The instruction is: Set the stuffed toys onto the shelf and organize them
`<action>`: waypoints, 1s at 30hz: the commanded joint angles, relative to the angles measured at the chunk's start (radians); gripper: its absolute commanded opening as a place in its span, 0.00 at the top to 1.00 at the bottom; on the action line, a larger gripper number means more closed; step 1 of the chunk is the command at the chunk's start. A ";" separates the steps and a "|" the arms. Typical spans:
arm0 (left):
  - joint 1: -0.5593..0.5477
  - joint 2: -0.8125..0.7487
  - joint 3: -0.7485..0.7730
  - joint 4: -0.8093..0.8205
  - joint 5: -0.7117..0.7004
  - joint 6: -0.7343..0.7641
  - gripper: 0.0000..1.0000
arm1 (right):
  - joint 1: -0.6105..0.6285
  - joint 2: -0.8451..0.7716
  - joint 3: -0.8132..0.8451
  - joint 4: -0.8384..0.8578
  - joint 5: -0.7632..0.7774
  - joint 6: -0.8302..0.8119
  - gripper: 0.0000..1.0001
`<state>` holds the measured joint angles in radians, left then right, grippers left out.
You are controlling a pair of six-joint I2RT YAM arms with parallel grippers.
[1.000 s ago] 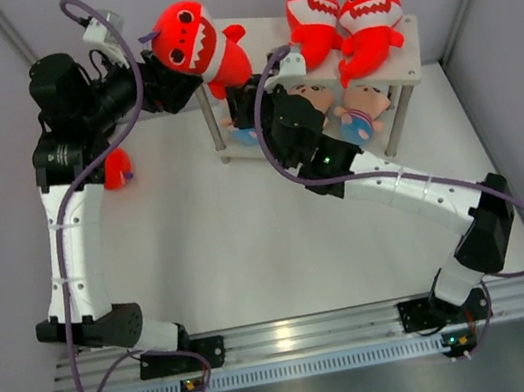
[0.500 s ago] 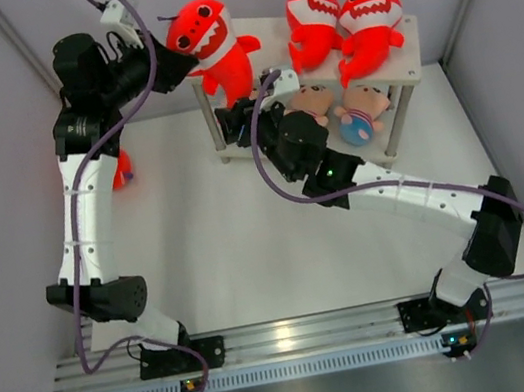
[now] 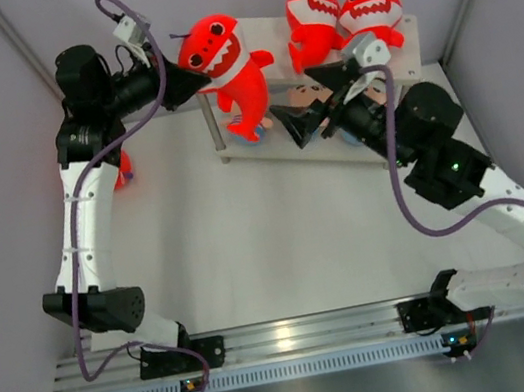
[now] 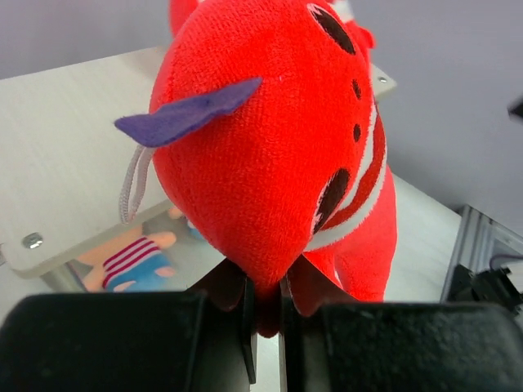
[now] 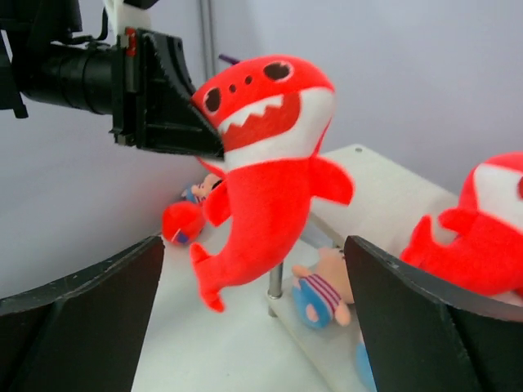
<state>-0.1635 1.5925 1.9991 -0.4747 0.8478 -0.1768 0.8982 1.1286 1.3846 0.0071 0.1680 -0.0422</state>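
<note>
My left gripper (image 3: 191, 81) (image 4: 265, 306) is shut on the back of a red shark (image 3: 223, 61) (image 4: 270, 147) (image 5: 261, 163), which hangs at the left end of the off-white shelf (image 3: 266, 35) (image 4: 73, 163) (image 5: 376, 180). Two more red sharks (image 3: 311, 13) (image 3: 368, 15) sit on the top tier. On the lower tier lie striped-shirt dolls (image 3: 309, 96) (image 4: 131, 261) (image 5: 323, 286), partly hidden in the top view. My right gripper (image 3: 313, 99) (image 5: 253, 327) is open in front of the shelf with nothing between its fingers, facing the hanging shark.
Another toy, red with a doll's face behind it (image 3: 119, 168) (image 5: 181, 222), lies on the floor by the left wall. The shelf's silver legs (image 3: 212, 124) stand near the hanging shark's tail. Grey walls close in on both sides.
My left gripper closed on the shark at the shelf's left end. My right gripper opened, let go of the shark and swung back to the right.
</note>
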 commanded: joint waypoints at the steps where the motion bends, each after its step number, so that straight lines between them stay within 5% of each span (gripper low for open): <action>1: -0.001 -0.097 -0.035 0.059 0.154 0.033 1.00 | -0.093 -0.003 0.152 -0.265 -0.314 -0.134 0.06; 19: -0.079 -0.213 -0.192 -0.162 0.207 0.266 1.00 | -0.185 0.345 0.413 -0.223 -0.559 0.034 0.01; 26: -0.082 -0.236 -0.203 -0.278 0.198 0.405 1.00 | -0.263 0.290 0.373 -0.240 -0.584 0.034 0.01; 30: -0.087 -0.233 -0.203 -0.330 0.212 0.487 1.00 | -0.382 0.252 0.387 -0.307 -0.769 0.064 0.01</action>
<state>-0.2401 1.3956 1.7931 -0.7452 1.0035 0.2058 0.6079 1.4506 1.7351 -0.2752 -0.4648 0.0021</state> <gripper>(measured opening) 0.125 0.993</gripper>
